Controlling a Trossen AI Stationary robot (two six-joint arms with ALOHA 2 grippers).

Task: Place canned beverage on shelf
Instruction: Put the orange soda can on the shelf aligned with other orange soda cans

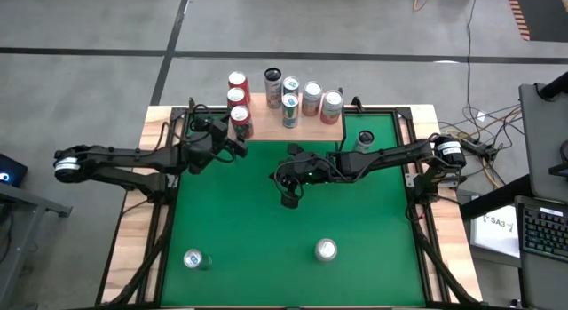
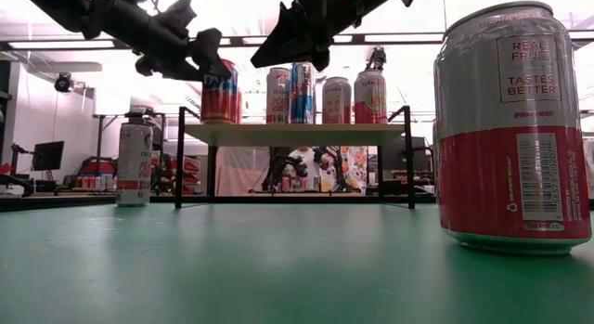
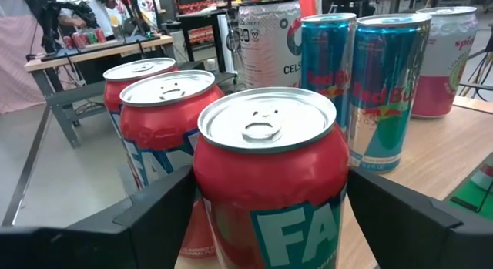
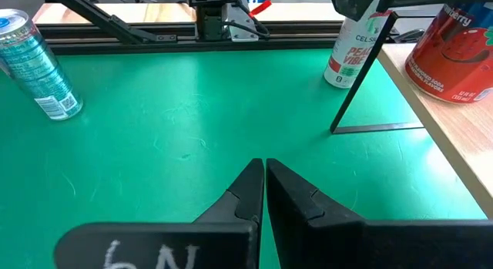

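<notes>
A red can [image 3: 269, 184] stands upright on its base at the near left corner of the shelf [image 1: 306, 125], in front of two more red cans [image 3: 166, 107]. My left gripper [image 3: 269, 179] is open and comes in level from the table's left, one finger [image 3: 158, 211] on each side of that can's wall. In the high view the same can [image 1: 240, 120] shows just beyond the left gripper [image 1: 232, 132]. My right gripper [image 4: 264, 173] is shut with nothing in it, hanging over the green table's middle [image 1: 290, 201]. My left gripper has its fingers close along both sides of the red can's wall [image 3: 339, 192], level and from the table's left. I cannot tell whether they touch the wall. The can stands upright on the shelf top.
Several other cans stand on the shelf, among them two blue ones [image 3: 385, 92] and a white one [image 3: 269, 38]. Loose cans stand on the green table: one by the shelf's right leg [image 1: 365, 139], two near the front edge [image 1: 326, 250] [image 1: 193, 258].
</notes>
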